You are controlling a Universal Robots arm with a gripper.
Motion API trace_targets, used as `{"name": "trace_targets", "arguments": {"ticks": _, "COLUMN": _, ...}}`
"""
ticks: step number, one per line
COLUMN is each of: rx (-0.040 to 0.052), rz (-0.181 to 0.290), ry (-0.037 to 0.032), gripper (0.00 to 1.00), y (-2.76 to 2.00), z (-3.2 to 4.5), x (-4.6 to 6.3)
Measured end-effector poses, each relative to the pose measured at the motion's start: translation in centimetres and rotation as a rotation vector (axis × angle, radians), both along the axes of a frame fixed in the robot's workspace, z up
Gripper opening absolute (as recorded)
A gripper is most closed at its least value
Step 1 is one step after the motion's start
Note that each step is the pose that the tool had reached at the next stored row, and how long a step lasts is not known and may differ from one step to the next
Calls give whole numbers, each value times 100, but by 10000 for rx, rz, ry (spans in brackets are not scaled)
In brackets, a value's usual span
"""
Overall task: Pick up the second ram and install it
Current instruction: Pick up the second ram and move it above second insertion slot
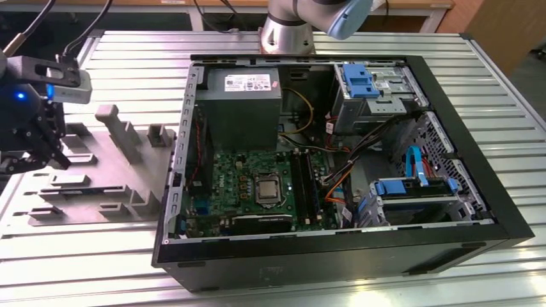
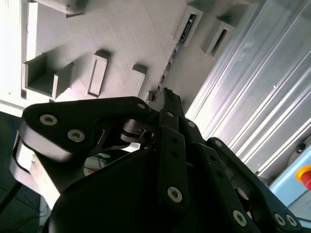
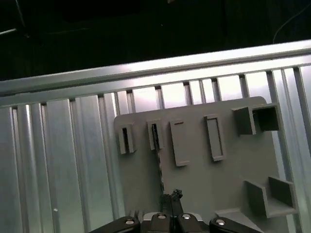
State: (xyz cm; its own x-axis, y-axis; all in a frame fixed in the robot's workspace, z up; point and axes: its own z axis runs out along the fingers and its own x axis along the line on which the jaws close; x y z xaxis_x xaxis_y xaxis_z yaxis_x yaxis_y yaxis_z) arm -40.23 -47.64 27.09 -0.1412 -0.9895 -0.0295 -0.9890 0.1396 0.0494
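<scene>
The second ram [image 3: 159,167] [image 2: 171,63], a slim speckled memory stick seen edge-on in both wrist views, runs from a slotted block of the grey plastic holder tray [image 3: 199,187] toward the black gripper [image 3: 171,196], whose jaws are closed above it, near the open black computer case [image 1: 477,224] on the ribbed metal table [image 1: 85,262].

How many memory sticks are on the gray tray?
1: the second ram stands on edge in the gray tray, below the gripper. Others may be hidden.

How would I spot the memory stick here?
Find the gray holder plate on the ribbed metal table. The second ram stands edge-on there, a thin speckled strip running from a slotted block toward the gripper, unlike the chunky gray blocks around it.
</scene>
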Motion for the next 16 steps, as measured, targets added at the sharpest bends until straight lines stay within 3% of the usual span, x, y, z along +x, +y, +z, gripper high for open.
{"name": "trace_targets", "arguments": {"ticks": 6, "rx": -13, "rz": 1060, "ry": 0, "gripper": 11, "y": 0, "z": -26, "x": 0}}
{"name": "trace_targets", "arguments": {"ticks": 11, "rx": -24, "rz": 1112, "ry": -2, "gripper": 11, "y": 0, "z": -31, "x": 0}}
{"name": "trace_targets", "arguments": {"ticks": 16, "rx": -27, "rz": 1111, "ry": -51, "gripper": 11, "y": 1, "z": -103, "x": -6}}
